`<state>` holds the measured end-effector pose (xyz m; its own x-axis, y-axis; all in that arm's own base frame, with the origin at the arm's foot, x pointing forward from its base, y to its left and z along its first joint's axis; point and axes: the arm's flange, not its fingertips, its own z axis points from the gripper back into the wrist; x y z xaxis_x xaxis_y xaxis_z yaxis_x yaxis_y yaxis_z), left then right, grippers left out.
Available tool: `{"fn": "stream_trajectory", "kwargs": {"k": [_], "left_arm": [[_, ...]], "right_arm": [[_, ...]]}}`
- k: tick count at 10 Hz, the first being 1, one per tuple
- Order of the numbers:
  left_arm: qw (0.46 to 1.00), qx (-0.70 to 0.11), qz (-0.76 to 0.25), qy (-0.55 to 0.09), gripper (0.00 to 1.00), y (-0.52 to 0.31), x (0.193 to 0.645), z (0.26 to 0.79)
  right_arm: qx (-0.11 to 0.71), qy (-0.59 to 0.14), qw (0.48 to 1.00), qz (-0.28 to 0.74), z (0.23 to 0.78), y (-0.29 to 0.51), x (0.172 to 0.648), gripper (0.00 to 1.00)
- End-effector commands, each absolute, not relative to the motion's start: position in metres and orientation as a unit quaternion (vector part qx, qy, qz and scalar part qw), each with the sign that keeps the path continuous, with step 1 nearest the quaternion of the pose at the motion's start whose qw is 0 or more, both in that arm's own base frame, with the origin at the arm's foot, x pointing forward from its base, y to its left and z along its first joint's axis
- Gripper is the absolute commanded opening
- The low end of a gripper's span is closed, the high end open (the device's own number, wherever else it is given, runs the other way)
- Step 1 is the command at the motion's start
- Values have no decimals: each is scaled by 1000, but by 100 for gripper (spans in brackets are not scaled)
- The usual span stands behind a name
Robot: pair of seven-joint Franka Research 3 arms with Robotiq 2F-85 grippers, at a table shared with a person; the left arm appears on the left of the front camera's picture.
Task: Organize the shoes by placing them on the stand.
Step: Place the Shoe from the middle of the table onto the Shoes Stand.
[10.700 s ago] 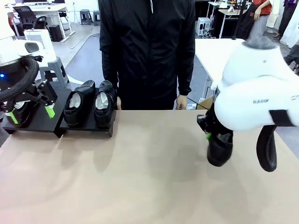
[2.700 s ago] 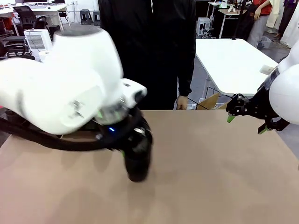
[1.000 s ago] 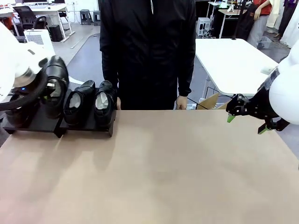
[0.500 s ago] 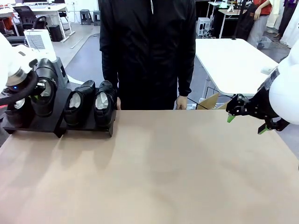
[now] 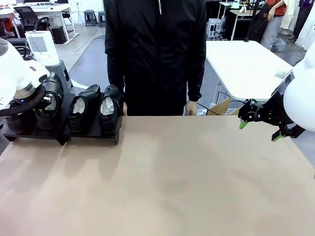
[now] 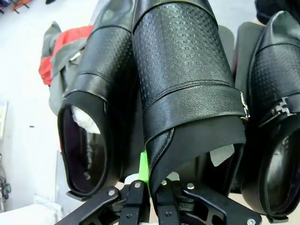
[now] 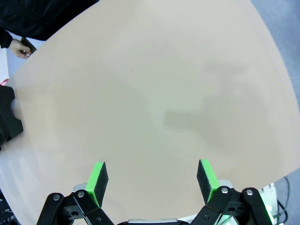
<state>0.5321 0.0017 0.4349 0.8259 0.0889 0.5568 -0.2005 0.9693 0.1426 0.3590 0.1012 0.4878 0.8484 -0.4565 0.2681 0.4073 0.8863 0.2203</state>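
From the front I see the stand at the far left of the brown table, with two shoes side by side on its right section. My left arm covers the left section, where the held shoe sits beside another shoe. The right gripper hangs at the table's right edge, fingers spread wide.

At the left wrist, my left gripper is clamped on the heel rim of the held shoe, white paper showing inside, neighbours close on both sides.

At the right wrist, the green pads stand wide apart above bare tabletop, with nothing between them.
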Motion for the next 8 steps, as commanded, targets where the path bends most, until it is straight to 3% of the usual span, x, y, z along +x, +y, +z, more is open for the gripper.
{"fn": "stream_trajectory", "kwargs": {"k": [1, 8], "left_arm": [[944, 117, 81, -296, 0, -7, 540, 440], [952, 136, 70, -266, 3, -14, 547, 418]], "right_arm": [[85, -155, 959, -221, 488, 101, 359, 100], [85, -155, 959, -221, 488, 101, 359, 100]]}}
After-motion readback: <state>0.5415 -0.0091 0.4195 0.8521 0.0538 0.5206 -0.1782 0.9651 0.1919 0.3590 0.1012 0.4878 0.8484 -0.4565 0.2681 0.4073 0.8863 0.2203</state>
